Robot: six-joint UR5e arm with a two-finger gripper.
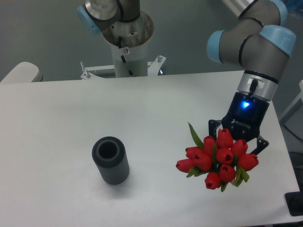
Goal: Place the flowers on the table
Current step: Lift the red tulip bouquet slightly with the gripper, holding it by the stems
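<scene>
The flowers (218, 160), a bunch of red tulip buds with green leaves, are at the right side of the table (156, 109), buds turned toward the camera. Their stems are hidden behind the buds. My gripper (236, 147) comes down from the upper right, directly behind and above the bunch. Its two dark knuckles stick out on either side of the buds, and its fingertips are hidden by them. It appears shut on the stems. I cannot tell whether the bunch touches the tabletop.
A dark grey ribbed cylinder vase (111, 160) stands upright and empty at the front left of centre. The robot's base column (127, 52) stands at the far edge. The table's right edge lies close to the bunch.
</scene>
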